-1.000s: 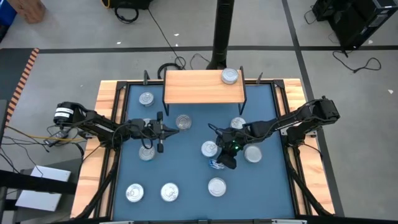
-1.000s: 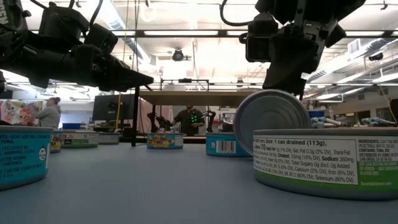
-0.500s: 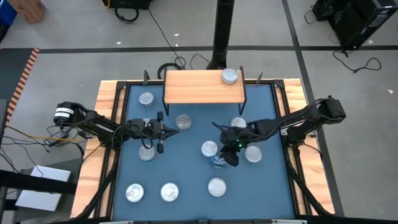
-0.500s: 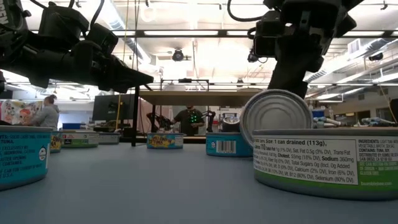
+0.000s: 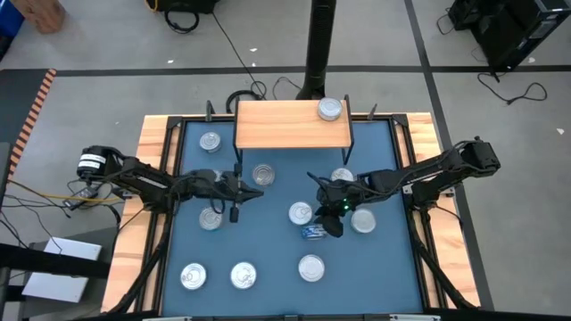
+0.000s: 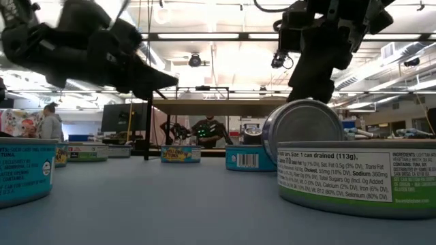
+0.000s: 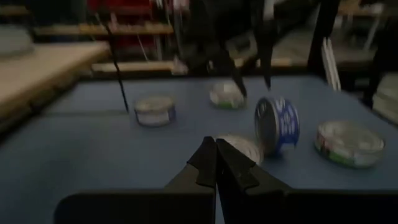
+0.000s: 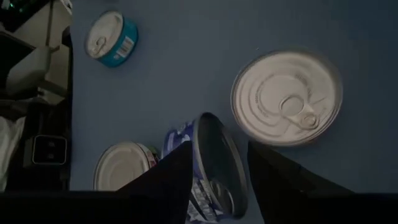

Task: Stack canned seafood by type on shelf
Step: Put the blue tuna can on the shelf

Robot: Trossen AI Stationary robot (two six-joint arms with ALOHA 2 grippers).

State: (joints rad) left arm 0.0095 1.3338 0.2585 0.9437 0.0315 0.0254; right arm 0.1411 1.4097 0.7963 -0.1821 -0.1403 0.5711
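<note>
Right claw (image 8: 217, 163) parted, above tilted tin (image 8: 211, 167); left claw (image 7: 215, 163) closed, empty, hovering.

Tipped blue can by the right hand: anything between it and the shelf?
Yes. The tipped blue can stands on edge below the right hand's open fingers. On the line to the shelf sit a flat can beside it and another by the shelf's right leg.

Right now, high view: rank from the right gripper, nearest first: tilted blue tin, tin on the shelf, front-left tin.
1. Tilted blue tin: right at the right gripper, mid-mat.
2. Tin on the shelf: back, on the shelf's right end.
3. Front-left tin: the mat's front-left corner, farthest.
</note>
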